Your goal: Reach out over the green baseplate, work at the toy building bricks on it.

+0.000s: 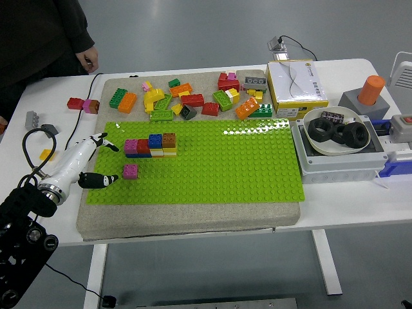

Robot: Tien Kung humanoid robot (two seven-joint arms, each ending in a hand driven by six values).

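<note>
Meanwhile, the white-and-black left hand [90, 162] hovered at the left edge of the studded bright-green baseplate [212, 161], fingers spread and holding nothing, thumb just left of a lone small pink brick [131, 170], multicoloured brick row [150, 145] farther in.

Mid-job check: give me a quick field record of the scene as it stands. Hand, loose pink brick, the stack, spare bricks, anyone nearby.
left hand: at the green baseplate's left edge, fingers spread, holding nothing
right hand: out of view
single pink brick: on the baseplate, just right of the thumb, apart from it
brick stack: pink, red, blue, brown tops, behind the pink brick
loose bricks: on the grey mat beyond the baseplate
person: at the far left corner, not touching the bricks
</note>
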